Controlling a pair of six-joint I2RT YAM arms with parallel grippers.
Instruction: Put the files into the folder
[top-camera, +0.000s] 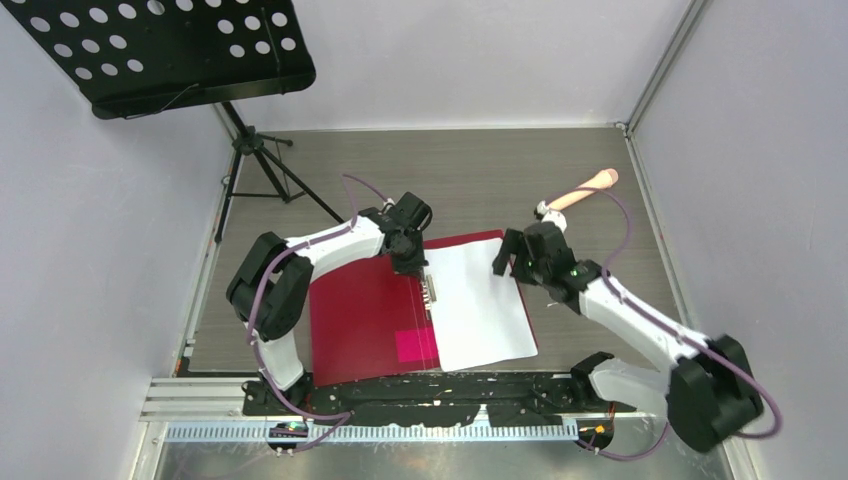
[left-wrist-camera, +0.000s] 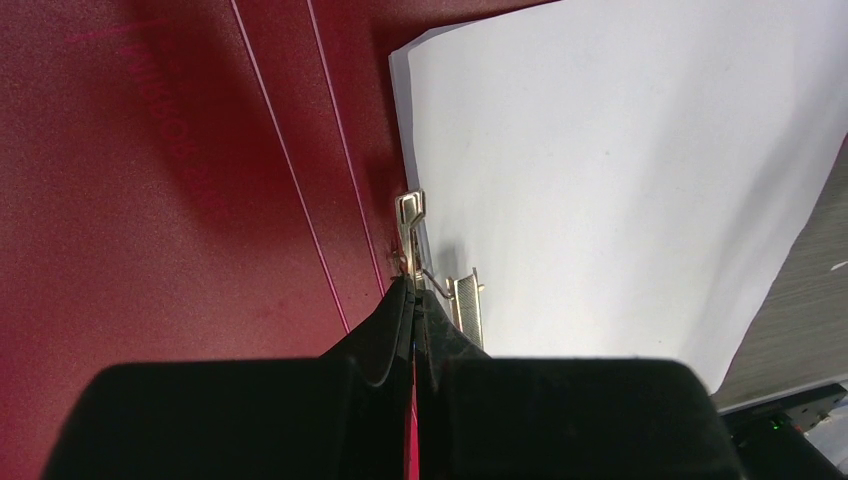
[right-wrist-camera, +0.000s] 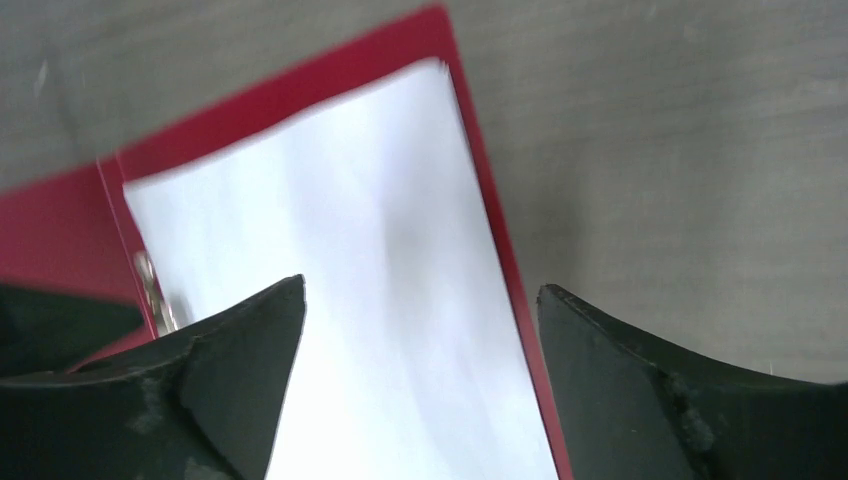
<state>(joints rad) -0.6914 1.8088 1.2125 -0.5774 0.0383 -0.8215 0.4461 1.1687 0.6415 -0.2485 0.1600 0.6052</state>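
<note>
The black base rail (top-camera: 440, 395) at the near edge carries two white-and-black arms. Beyond it stretches the grey wood-grain counter (top-camera: 480, 170), walled in white on three sides.

One flat glossy dark-red folder (top-camera: 360, 310) lies open in the middle of it, the near edge close to the rail. One thin stack of plain white paper sheets (top-camera: 480, 305) rests on the folder's right leaf, its left edge at the spine. A strip of red shows along its far and right edges. The number of sheets cannot be told.

One black perforated music stand (top-camera: 170, 50) rises at the far left, its tripod planted beside the left arm. The counter lies open behind and right of the folder.

The left claw (top-camera: 413, 266) is clenched, tips against the far end of the single metal spine clip (top-camera: 431, 295). Whether anything is pinched cannot be told. The right claw (top-camera: 505, 255) is spread wide above the sheets' far right corner, grasping nothing.

One pink square patch (top-camera: 416, 346) sits near the spine at the near edge. One peach-coloured rod (top-camera: 585, 190) lies behind the right claw.
</note>
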